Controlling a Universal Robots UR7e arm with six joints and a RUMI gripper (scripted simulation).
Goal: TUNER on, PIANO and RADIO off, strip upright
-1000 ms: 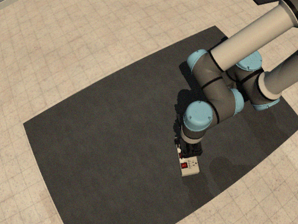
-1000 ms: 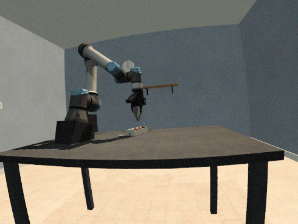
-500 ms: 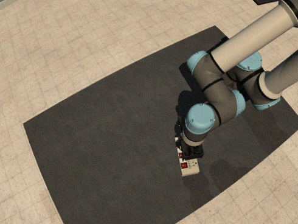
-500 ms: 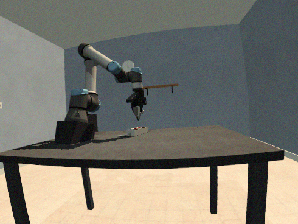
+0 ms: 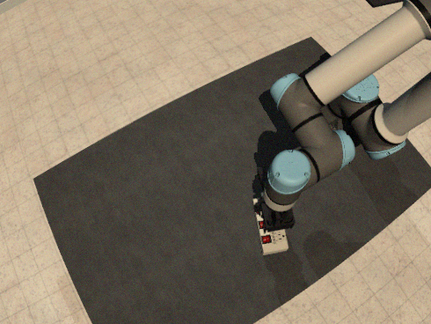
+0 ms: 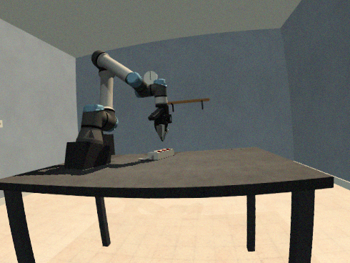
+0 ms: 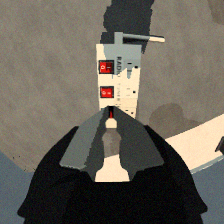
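Observation:
A white power strip [image 7: 117,77] lies flat on the dark table with its switch side up. Two red switches [image 7: 106,67] show in a row in the wrist view, and a third is partly hidden by my fingertips. One label reads RADIO; the others are too small to read. My gripper [image 7: 110,106] is shut with nothing between the fingers. It hangs above the near end of the strip, well clear of it, as the exterior view shows [image 6: 162,137]. The strip also shows in the top view [image 5: 273,239], half hidden under the wrist, and in the exterior view [image 6: 161,154].
The arm's base [image 6: 87,151] stands on the table to the left of the strip. A wooden rail [image 6: 188,101] with a hook is on the back wall. The table edge [image 7: 200,145] lies to the right of the strip.

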